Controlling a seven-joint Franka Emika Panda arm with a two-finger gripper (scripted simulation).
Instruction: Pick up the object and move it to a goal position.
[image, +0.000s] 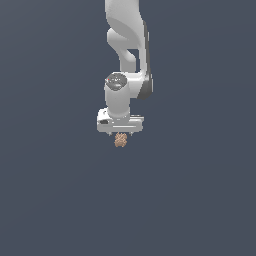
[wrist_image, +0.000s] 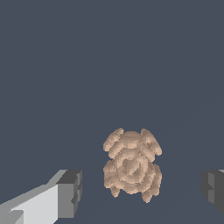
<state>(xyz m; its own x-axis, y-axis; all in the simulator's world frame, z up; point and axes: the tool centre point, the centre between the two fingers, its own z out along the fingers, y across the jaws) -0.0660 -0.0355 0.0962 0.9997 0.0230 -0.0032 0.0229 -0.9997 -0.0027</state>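
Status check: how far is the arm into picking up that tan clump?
Done: the gripper is lined up over the tan clump, which sits between the two fingers. In hand: nothing gripped; the jaws stand wide open, with gaps on both sides of the clump. Left: closing on it, lifting, and carrying it to the goal, which no view shows.

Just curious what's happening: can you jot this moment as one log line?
stage: before grasp | fingers: open, either side of clump | clump: not gripped | arm: above clump

Flat, even sim lighting, dim slate bg, no cast shadows/glare, low-res blocky edges.
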